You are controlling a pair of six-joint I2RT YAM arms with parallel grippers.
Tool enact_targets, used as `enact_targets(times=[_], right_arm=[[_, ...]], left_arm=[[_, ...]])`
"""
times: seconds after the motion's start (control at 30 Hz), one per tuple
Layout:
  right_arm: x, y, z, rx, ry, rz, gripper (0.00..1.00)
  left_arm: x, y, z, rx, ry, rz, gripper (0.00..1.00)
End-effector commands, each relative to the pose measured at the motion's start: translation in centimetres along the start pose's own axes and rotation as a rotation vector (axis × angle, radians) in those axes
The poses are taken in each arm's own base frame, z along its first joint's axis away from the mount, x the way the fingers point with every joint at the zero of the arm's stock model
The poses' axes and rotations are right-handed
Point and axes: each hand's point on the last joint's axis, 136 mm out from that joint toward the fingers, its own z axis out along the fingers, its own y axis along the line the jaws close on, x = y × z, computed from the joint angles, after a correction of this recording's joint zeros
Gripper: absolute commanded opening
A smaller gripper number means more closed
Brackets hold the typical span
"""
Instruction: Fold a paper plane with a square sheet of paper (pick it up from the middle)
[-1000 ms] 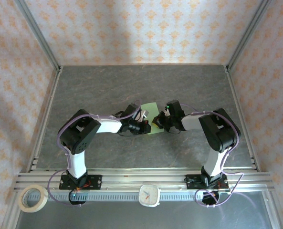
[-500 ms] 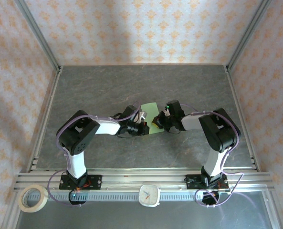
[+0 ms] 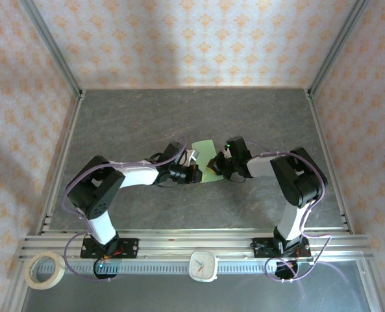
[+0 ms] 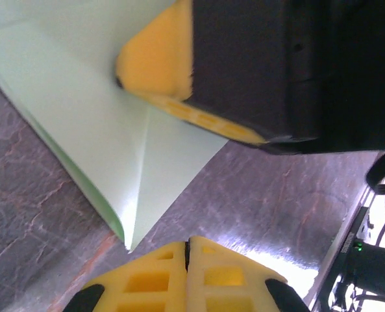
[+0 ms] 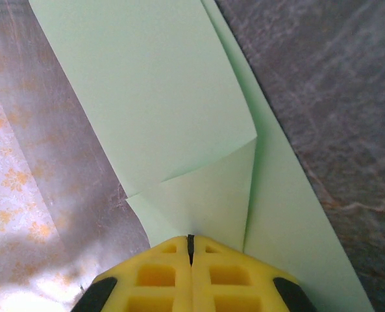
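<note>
1. Table [image 3: 147,117]: a grey, stone-patterned surface enclosed by patterned walls. A slotted aluminium rail [image 3: 179,246] runs along its near edge.

2. Arms: the left arm [image 3: 95,195] and the right arm [image 3: 296,175] both reach inward, and their wrists meet near the middle of the table.

3. Items on the near ledge: a roll of tape [image 3: 44,271] lies at the left corner. A small white clock [image 3: 204,265] sits between the two arm bases.

4. Sheet of paper [image 3: 207,151]: look for it at the centre of the table, between the two wrists and partly covered by them.
   - It is pale green and already partly folded.
   - In the right wrist view, one flap of the sheet of paper [image 5: 153,97] lies over a lower layer, with a crease running towards the fingers.
   - In the left wrist view, the sheet of paper [image 4: 82,117] narrows to a pointed corner on the table surface.

5. Right gripper [image 5: 191,257]: the yellow fingers are pressed together and their tips rest on top of the paper. Treat this gripper as pressing down on the sheet. In the top view, the right gripper [image 3: 216,168] sits at the sheet's right side.

6. Left gripper [image 4: 187,260]: the fingers are closed against each other with nothing visible between them. The paper's pointed corner lies just beside the fingertips. In the top view, the left gripper [image 3: 193,172] sits just left of the sheet.
</note>
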Motion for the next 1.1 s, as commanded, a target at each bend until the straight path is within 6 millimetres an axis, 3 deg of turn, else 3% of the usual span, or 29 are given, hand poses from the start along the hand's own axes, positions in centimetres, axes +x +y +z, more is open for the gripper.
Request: enact_targets(times=[0.0,0.23,0.47,0.57,0.73,0.87,1.07], right_arm=[[1.8,-7.3,0.7,0.228,0.037,0.113,0.0],[1.9,-7.3,0.7,0.227,0.042,0.111,0.0],[2.0,-7.4,0.6,0.229,0.042,0.111,0.0],[2.0,-7.4,0.6,0.23,0.042,0.113,0.0],[2.0,-7.4,0.5,0.231,0.038,0.112,0.0],[2.0,-7.3,0.5,0.227,0.04,0.113,0.0],[2.0,-7.3,0.6,0.223,0.041,0.113,0.0]], left_arm=[[-2.0,-0.4,0.1,0.004,-0.046,-0.01,0.0],[-2.2,1.9,2.4,-0.051,-0.027,-0.052,0.0],[2.4,5.4,2.1,-0.13,0.068,-0.099,0.0],[3.7,5.9,1.5,-0.143,0.09,-0.094,0.0],[3.2,4.5,0.7,-0.118,0.09,-0.058,0.0],[0.6,1.6,-0.1,-0.042,0.013,-0.022,0.0],[-2.1,0.0,0.4,-0.008,-0.048,-0.01,0.0]])
